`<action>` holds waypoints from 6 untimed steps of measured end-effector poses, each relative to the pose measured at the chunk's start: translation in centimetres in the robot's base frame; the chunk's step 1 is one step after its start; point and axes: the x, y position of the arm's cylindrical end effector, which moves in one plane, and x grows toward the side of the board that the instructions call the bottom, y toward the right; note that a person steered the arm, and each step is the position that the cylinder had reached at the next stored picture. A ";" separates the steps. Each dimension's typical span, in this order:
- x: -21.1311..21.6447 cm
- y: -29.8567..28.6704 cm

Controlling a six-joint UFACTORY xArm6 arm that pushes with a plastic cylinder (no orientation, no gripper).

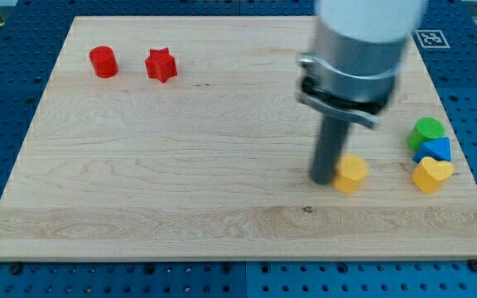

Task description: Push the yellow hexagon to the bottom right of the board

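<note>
Bright, even, diffuse overhead illumination across the wooden board [180, 165]; no hard glare on its grain. Soft, short shadows only, close under each block on the board and beside the dark rod [331, 149]. Slight motion blur on the arm's grey housing [363, 50] above the board's upper right part. Blocks and board edges reasonably sharp; no marked edge distortion.

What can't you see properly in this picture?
- My tip: it sits at the yellow hexagon's left side; whether they touch is unclear.
- Arm: the view's top edge cuts it off, and it is blurred.
- Green block: the blue block hides its lower part, so its shape is unclear.
</note>
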 end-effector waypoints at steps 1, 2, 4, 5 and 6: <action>2.1 6.5; 2.1 3.7; -3.5 -1.2; -4.7 3.5; -4.0 7.5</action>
